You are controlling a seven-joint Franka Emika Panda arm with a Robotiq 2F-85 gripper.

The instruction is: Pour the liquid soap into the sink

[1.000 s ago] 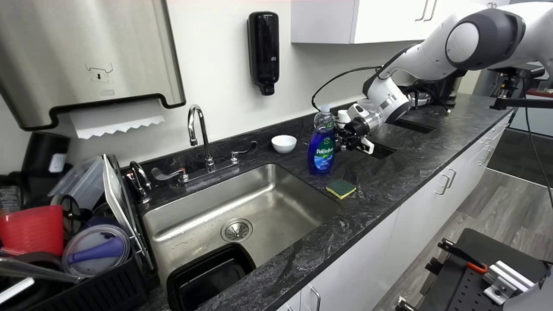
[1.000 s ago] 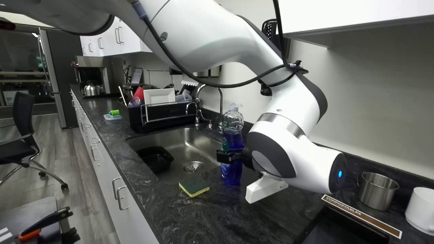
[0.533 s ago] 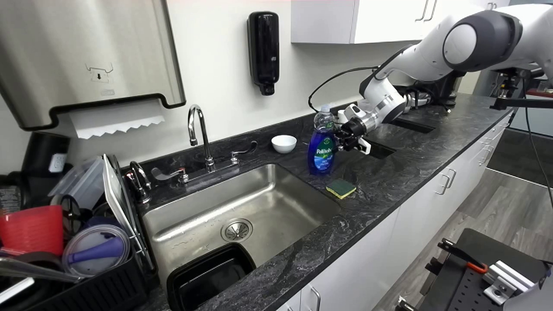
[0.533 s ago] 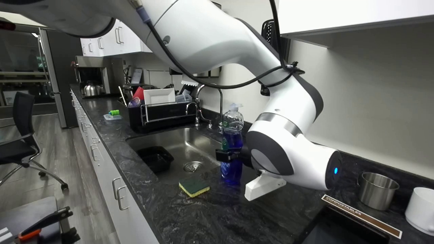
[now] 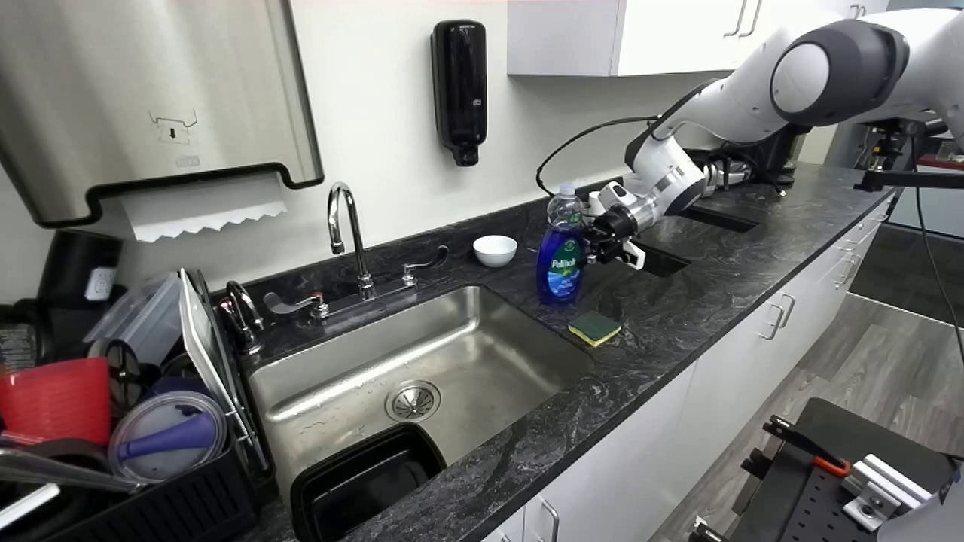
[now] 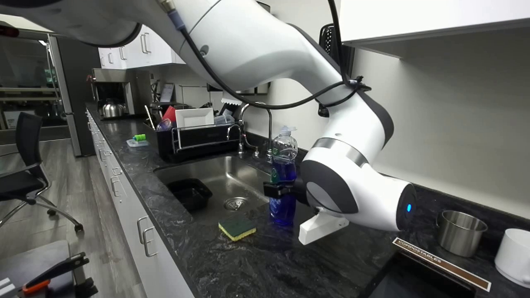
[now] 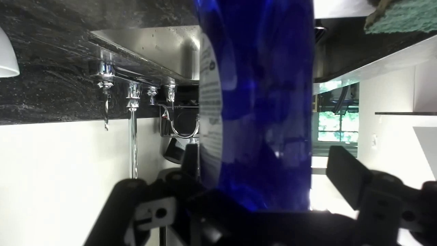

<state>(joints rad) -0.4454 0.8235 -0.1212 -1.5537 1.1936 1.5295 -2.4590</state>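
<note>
Wrist view: the liquid soap (image 7: 263, 102) shines deep blue, pale-labelled.

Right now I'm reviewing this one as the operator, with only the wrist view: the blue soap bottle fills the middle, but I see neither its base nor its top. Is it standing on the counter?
Observer: Yes. In both exterior views the blue soap bottle stands upright on the counter, beside the sink.
Operator: What is at its top?
Observer: A pale cap; I cannot tell whether it is open.
Operator: And on the counter past the bottle, away from the sink?
Observer: In an exterior view, a steel cup stands there.
</note>
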